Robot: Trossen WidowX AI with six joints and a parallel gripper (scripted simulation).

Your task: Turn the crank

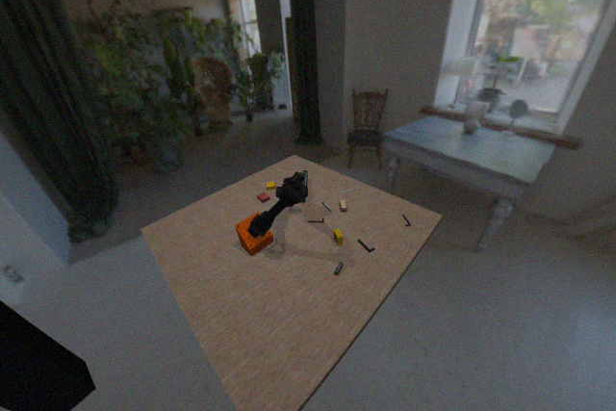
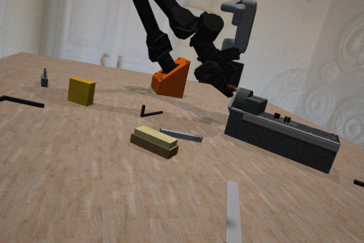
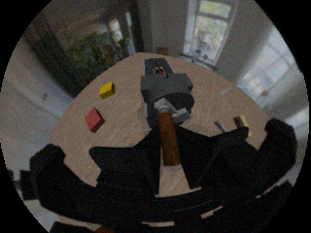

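The machine is a long dark grey box with a rounded housing at its crank end. The red pointer stands on its top, a little nearer the crank than the brass zero marks, not level with them. The crank's brown handle sticks out toward the arm from a light grey crank arm. My gripper is shut on the handle, with the black fingers on both sides. The top view hides the machine behind the arm.
A red block and a yellow block lie beside the machine. Another yellow block, a cream-topped brown block, a grey bar, a flat strip and black hex keys lie on the table.
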